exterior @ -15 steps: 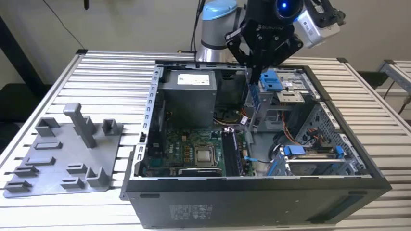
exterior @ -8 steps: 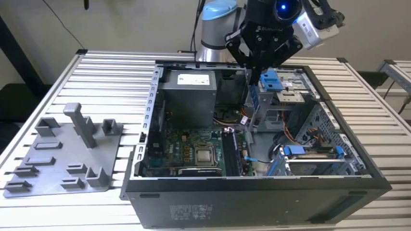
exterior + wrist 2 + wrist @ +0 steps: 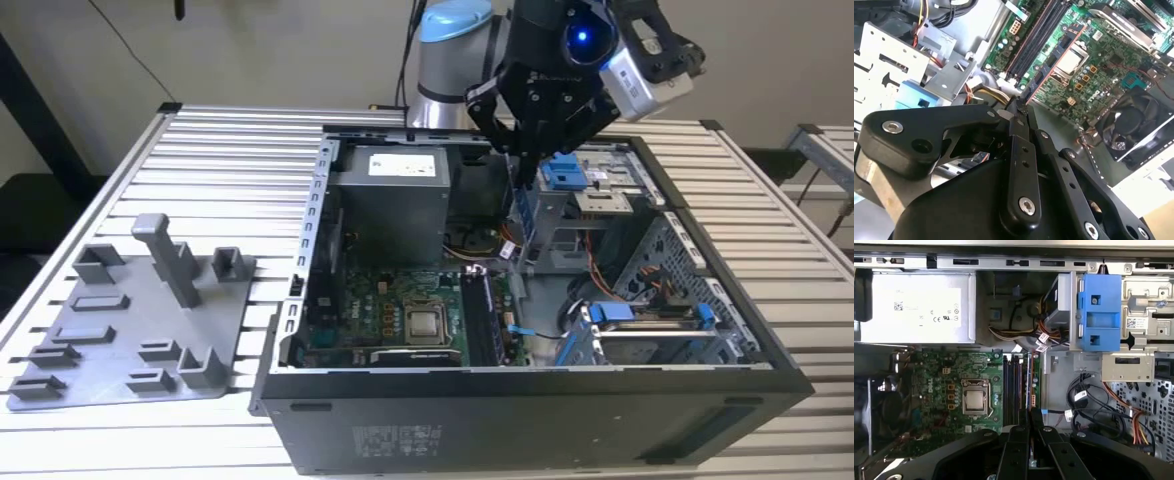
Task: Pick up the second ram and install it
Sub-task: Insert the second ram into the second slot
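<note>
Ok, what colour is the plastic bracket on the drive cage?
The bracket is blue; it shows clearest in the first wrist view.
</note>
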Controlling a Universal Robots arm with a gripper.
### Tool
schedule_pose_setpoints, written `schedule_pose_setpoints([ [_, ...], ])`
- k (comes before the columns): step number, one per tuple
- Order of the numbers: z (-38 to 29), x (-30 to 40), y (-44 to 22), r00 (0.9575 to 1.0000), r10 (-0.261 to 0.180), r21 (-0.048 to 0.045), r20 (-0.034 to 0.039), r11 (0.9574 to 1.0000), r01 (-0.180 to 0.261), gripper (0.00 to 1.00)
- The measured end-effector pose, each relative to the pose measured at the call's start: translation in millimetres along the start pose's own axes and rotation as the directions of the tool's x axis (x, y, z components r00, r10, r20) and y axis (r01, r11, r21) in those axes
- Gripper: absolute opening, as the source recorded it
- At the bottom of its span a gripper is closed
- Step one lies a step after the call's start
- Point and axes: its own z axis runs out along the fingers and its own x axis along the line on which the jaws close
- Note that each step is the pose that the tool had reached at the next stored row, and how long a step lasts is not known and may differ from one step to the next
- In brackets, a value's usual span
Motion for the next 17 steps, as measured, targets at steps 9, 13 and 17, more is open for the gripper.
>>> schedule_pose_setpoints([
  [9,10.3,0.5,-2.5,1.0,-0.006,0.0091,-0.0011,0.9999,0.006,0.13],
  [13,14.0,1.9,-8.2,1.0,-0.006,0.0115,-0.0018,0.9999,0.006,0.13],
  [17,19.9,3.4,-17.2,1.0,-0.006,0.0112,-0.0061,0.9999,0.006,0.13],
])
